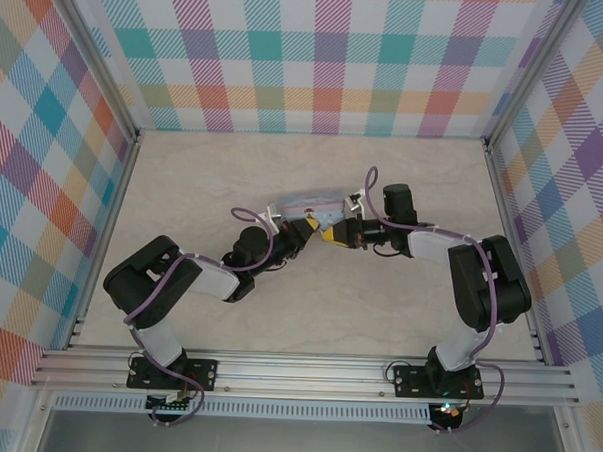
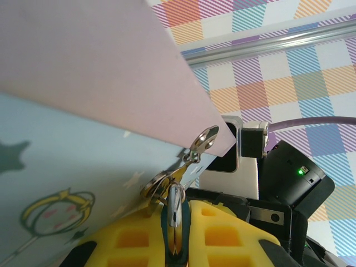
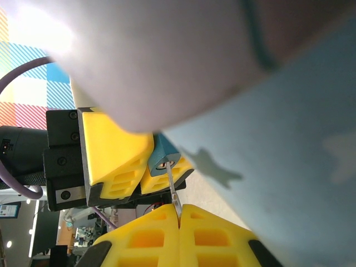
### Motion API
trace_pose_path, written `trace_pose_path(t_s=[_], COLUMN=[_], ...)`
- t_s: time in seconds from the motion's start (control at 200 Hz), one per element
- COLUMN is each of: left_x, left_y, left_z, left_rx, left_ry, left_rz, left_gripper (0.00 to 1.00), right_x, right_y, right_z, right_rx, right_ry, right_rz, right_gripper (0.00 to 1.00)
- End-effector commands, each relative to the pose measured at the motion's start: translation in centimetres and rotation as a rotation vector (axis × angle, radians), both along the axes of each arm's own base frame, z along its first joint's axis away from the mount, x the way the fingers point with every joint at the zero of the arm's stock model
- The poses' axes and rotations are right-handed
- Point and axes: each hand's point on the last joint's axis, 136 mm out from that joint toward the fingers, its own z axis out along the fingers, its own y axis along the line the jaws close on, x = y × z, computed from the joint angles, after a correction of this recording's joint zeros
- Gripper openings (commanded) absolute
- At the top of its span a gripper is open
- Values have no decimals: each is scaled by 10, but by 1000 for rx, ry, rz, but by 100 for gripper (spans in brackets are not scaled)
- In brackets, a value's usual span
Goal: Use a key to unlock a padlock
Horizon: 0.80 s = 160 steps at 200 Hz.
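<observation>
The work is sitting at the turning step: the key (image 3: 173, 192) is already entering the keyhole in the bottom of the padlock (image 3: 162, 158), which is hanging at the front of the pale-blue tin (image 2: 67, 183) in the middle of the table (image 1: 377, 319). The left pincer (image 2: 176, 245) is grasping the padlock, its yellow fingers pressing on either side of the blue body while the thin shackle is rising from between them toward the metal ring (image 2: 156, 188) of the tin's clasp, through which it is apparently passing. The right pincer (image 3: 179, 222) is clenching on the key's near end, its two pads meeting around the sliver of metal. How deep the key is seated is hard to judge. Next, the right wrist is probably needing to roll about the key's own axis, without bending it sideways, while the left is bracing the body so the shackle can pop free.
</observation>
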Motion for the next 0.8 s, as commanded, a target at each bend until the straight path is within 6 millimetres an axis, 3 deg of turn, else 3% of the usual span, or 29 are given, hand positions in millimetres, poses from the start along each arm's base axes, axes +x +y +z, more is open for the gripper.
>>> trace_pose_path(t_s=[0.0, 0.2, 0.795], left_x=[-39, -39, -37], left_y=[-29, -30, -33], left_z=[44, 51, 58], left_rx=[-100, -129, -162], left_ry=[-121, -115, -107], left_rz=[-215, -221, -225], left_gripper=[0, 0, 0], right_x=[26, 28, 31], right_y=[0, -7, -2], right_z=[20, 19, 10], right_rx=[11, 5, 46], right_ry=[-150, -179, -188], right_rz=[-47, -59, -48], right_gripper=[3, 5, 5])
